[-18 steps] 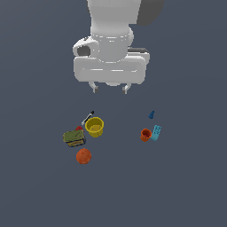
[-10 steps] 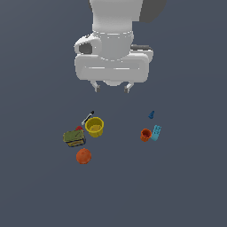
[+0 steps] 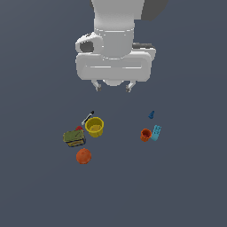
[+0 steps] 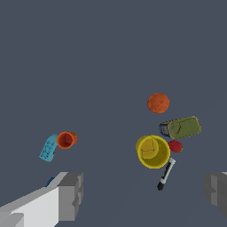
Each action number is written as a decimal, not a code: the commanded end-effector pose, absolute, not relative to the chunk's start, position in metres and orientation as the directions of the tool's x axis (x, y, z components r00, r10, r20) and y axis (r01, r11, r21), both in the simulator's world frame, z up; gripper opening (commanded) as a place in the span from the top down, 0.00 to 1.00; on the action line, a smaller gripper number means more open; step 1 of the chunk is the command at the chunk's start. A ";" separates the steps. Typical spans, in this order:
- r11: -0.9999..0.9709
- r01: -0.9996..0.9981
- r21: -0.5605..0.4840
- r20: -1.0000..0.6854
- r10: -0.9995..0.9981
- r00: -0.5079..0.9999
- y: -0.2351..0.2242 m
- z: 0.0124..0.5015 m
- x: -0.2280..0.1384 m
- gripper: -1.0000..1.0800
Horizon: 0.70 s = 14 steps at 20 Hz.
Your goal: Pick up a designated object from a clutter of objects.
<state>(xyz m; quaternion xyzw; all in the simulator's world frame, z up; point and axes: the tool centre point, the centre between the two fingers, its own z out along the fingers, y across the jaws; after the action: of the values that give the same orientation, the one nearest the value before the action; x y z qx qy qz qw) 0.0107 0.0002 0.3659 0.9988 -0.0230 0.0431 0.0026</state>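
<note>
The designated object, an orange-red ball (image 3: 83, 156) (image 4: 158, 103), lies on the grey floor just in front of the olive-green box (image 3: 73, 138) (image 4: 183, 127). Beside the box stand the yellow cup (image 3: 94, 127) (image 4: 153, 151) and a thin black-and-white stick (image 3: 88, 117) (image 4: 166, 174). To the exterior view's right sit a small orange-red cup (image 3: 146, 135) (image 4: 66, 139), a light-blue block (image 3: 156, 132) (image 4: 48, 147) and a tiny dark-blue cone (image 3: 151, 115). My gripper (image 3: 113, 87) hangs open high above the clutter, holding nothing.
A small red item (image 4: 175, 146) lies between the yellow cup and the olive-green box. Plain grey floor (image 3: 186, 186) spreads around both groups of objects.
The arm has drifted slightly upward in the exterior view. The objects have not moved.
</note>
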 end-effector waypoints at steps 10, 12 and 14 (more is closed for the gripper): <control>-0.997 0.076 0.013 0.076 0.077 0.994 -0.013 0.344 0.030 0.04; -0.994 0.112 0.016 0.072 0.113 0.991 -0.017 0.337 0.035 0.04; -0.988 0.152 0.019 0.069 0.153 0.986 -0.022 0.329 0.041 0.04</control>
<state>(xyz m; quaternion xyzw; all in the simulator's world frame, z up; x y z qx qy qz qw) 0.0366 -0.0184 0.3348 0.9974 0.0618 0.0363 0.0061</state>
